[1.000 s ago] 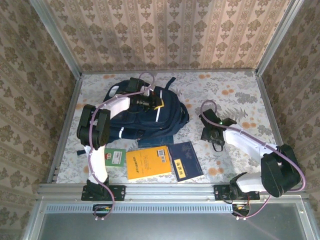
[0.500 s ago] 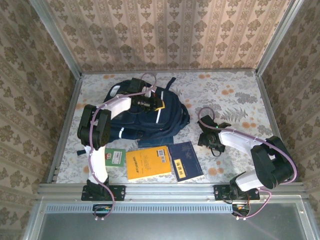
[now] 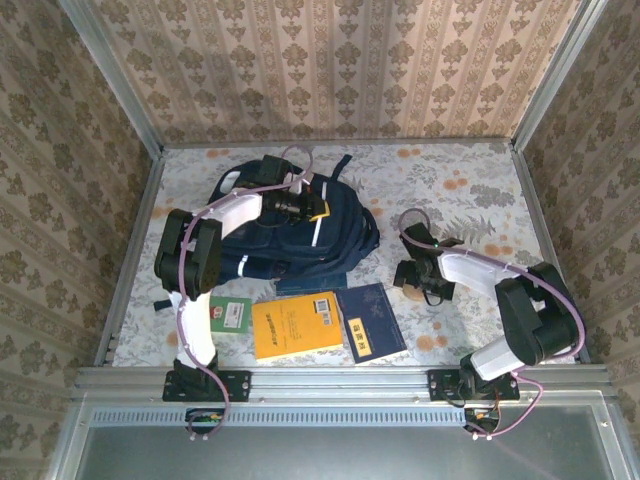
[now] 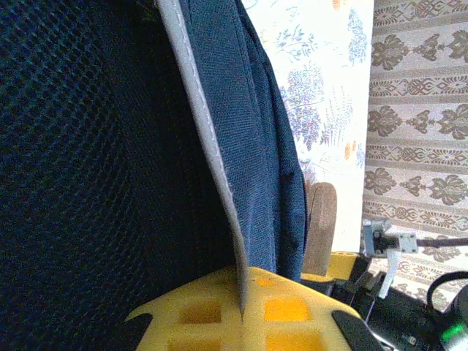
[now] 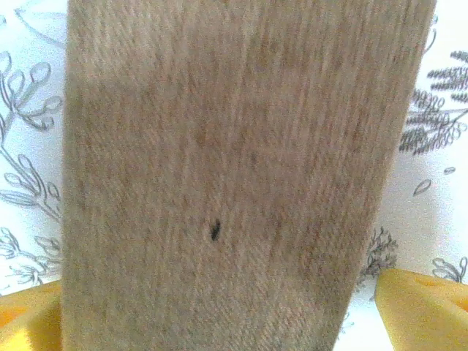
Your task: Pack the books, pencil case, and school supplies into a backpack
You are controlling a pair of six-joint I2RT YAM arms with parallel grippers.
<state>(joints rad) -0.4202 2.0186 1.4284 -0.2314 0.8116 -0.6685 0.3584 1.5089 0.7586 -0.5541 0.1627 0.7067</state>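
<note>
View from above: large dark navy striped fabric backpack [image 3: 300, 245] lies left of centre on floral tabletop [image 3: 480, 190]. Left pincer [image 3: 314, 209] sits on its top, right pincer [image 3: 424, 283] low just right of it. Orange-yellow flat book [image 3: 297, 326] lies at near edge.
Left wrist: left pincer clamped shut on backpack's grey-edged flap [image 4: 208, 139].
Right wrist: right pincer spread wide, straddling tan oblong fabric thing [image 5: 219, 183].

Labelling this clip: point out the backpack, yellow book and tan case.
backpack [image 3: 345, 232], top view, navy side panel.
yellow book [image 3: 295, 328], top view, cover middle.
tan case [image 5: 234, 161], right wrist view, woven face.
</note>
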